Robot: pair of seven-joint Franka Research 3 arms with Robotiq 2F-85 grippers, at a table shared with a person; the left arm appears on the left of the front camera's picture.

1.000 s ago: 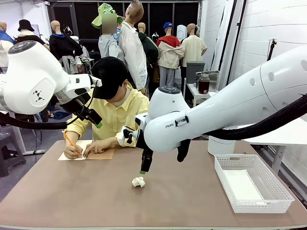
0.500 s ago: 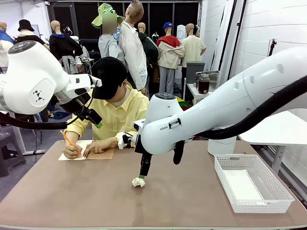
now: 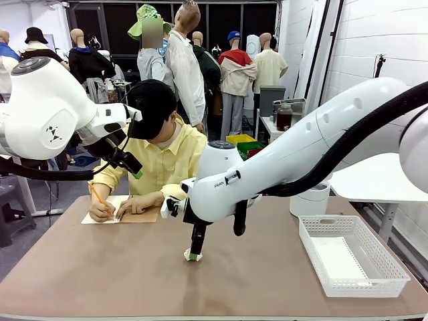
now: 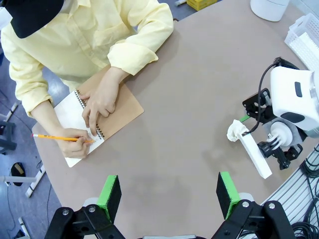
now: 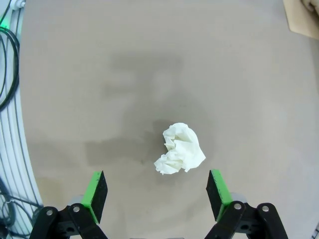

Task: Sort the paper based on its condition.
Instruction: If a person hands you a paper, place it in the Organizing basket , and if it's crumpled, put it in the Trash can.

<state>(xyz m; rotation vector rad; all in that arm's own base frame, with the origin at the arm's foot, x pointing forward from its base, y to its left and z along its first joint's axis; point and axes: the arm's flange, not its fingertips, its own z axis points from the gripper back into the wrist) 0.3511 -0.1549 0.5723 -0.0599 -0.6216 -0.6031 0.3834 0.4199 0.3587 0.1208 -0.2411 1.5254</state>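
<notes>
Crumpled white paper ball [image 3: 192, 254] lies on brown table [image 3: 100, 274], approx mid-table, a bit left of centre. Right end effector [image 5: 156, 191] is down at the ball, pointing straight at the tabletop. Its jaws are spread wide, green pads [image 5: 97, 189] either side of the ball w/ gaps both sides, nothing gripped. Right arm's white links span above the table from the right edge to the ball.

Left end effector [image 4: 168, 195] hangs high over the far-left part of the table, released & wide, nothing btw the pads. Below it, at the far-left corner, is a spiral notebook w/ tan cover [image 3: 139, 215]. Person's hand [image 3: 137, 204] rests flat on it; other hand [image 3: 101, 212] holds orange pencil [image 4: 57, 138] to the page.

White plastic mesh basket [image 3: 368, 287] sits along the right edge, well apart from the ball, w/ flat white sheet [image 3: 338, 257] inside. White cylindrical container [image 3: 309, 202] stands near the far-right corner, behind the basket.
</notes>
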